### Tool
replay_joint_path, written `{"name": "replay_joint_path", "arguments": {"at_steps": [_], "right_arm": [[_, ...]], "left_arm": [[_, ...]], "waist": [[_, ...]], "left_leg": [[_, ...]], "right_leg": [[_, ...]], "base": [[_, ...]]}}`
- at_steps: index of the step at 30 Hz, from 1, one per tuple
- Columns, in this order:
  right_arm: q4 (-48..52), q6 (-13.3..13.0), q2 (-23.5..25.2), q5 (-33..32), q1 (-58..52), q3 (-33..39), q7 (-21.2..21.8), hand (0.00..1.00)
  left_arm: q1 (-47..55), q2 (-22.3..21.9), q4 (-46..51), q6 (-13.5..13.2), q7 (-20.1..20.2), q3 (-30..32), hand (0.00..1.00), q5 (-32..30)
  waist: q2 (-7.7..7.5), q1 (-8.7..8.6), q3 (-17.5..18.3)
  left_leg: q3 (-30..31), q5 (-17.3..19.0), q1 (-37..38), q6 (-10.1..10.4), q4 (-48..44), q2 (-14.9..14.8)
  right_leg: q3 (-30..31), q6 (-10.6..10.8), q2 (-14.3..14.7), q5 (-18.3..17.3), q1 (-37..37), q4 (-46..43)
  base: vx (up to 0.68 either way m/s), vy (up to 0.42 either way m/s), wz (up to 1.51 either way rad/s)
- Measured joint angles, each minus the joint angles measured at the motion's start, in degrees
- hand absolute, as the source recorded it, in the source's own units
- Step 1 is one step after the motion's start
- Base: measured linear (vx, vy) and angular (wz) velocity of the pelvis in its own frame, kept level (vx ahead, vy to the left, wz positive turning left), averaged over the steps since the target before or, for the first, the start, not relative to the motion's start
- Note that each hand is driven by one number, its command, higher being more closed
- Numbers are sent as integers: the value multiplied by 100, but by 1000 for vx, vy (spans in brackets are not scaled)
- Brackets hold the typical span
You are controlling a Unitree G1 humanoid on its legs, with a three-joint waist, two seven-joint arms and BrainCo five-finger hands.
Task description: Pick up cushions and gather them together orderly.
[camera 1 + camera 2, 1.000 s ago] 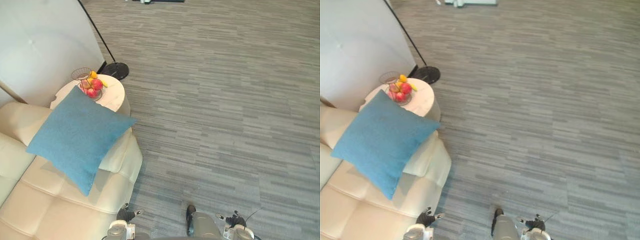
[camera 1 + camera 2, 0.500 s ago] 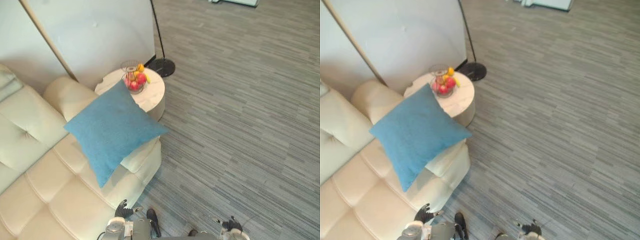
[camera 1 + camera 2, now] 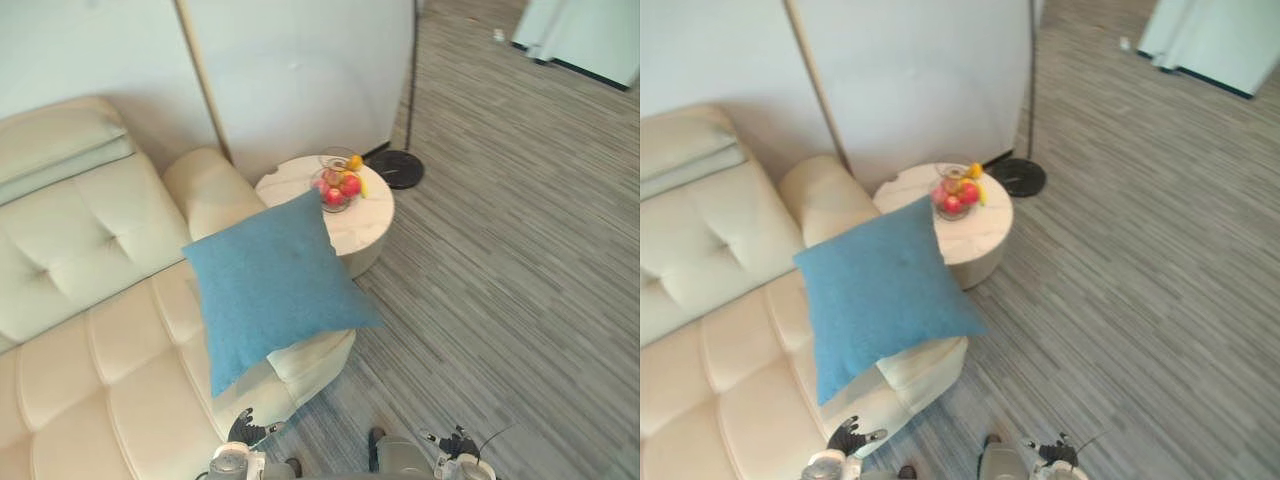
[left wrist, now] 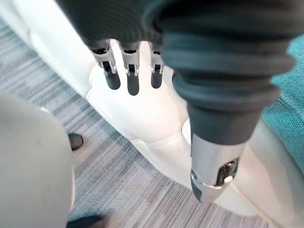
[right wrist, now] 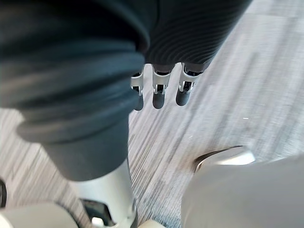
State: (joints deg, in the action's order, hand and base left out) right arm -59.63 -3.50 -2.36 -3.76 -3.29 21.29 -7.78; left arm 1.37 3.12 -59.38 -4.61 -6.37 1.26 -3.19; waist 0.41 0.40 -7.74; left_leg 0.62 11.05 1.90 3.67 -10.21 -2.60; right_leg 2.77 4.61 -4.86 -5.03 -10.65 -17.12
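Blue cushion (image 3: 270, 285) on cream sofa (image 3: 100, 340) | left hand (image 4: 132, 78) nearby, not touching

Cream sofa (image 3: 90, 340): blue cushion (image 3: 270, 285) atop; round table (image 3: 368, 224): fruit bowl (image 3: 337, 188).

**Cushion on the sofa's end**

On your left, the sofa (image 3: 100, 340); the cushion (image 3: 270, 285) lies at its right end. Just behind it stands the side table (image 3: 375, 215), fruit bowl (image 3: 337, 187) on top, lamp base (image 3: 396, 169) beyond.

Left hand (image 4: 128, 33): dark ribbed cover, silver fingers, dark tips; right hand (image 5: 175, 42) same.
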Motion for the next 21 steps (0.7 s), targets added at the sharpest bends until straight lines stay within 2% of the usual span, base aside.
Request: {"name": "replay_joint_path", "arguments": {"at_steps": [1, 2, 3, 7, 11, 14, 21], "right_arm": [[3, -1, -56, -6, -13, 4, -5, 0], [37, -7, -58, -6, 2, 1, -4, 0], [40, -27, -45, -31, 4, 19, 1, 0], [17, -44, 7, -77, 0, 47, 1, 0], [12, -41, 8, -82, -32, 67, 1, 0], [10, -31, 9, -85, -48, 95, 1, 0], [17, -31, 17, -57, -11, 82, -9, 0]], "left_arm": [[46, -93, 29, -8, 0, 27, 0, 0], [56, -216, 27, -6, -3, 163, 0, -2], [45, -277, 27, -5, -4, 181, 0, -2], [-34, -285, 43, -10, 3, 87, 0, -4], [-77, -211, 39, -6, 0, -195, 0, -6], [-105, -168, 35, -6, 0, -334, 0, -5], [11, 56, -33, 1, 0, -453, 0, -4]], "waist": [[77, 37, 37], [201, 0, 61], [245, -18, 63], [198, 9, 57], [66, -29, 62], [52, -18, 69], [38, -2, 170]], "left_leg": [[14, 15, -25, 29, -40, -111], [43, 44, -86, 110, -116, -251], [68, 30, -95, 143, -143, -328], [-292, -120, -201, 348, -171, -591], [-941, -582, -326, 181, 171, -481], [-918, -784, -388, 158, 417, -376], [-846, -1179, -72, 152, 1154, -254]], "right_leg": [[-197, -68, 58, -76, 58, 21], [-485, -165, 106, -173, 145, 41], [-659, -220, 138, -222, 210, 42], [-1332, -400, 176, -405, 491, 68], [-1877, -389, -100, -456, 577, 180], [-2110, -364, -196, -464, 591, 210], [-2299, -308, -219, -439, 712, 319]], "base": [[193, -306, 72], [191, -246, 85], [155, -220, 93], [87, -183, 78], [-24, -45, 80], [-37, 16, 61], [-39, 16, 16]]}}
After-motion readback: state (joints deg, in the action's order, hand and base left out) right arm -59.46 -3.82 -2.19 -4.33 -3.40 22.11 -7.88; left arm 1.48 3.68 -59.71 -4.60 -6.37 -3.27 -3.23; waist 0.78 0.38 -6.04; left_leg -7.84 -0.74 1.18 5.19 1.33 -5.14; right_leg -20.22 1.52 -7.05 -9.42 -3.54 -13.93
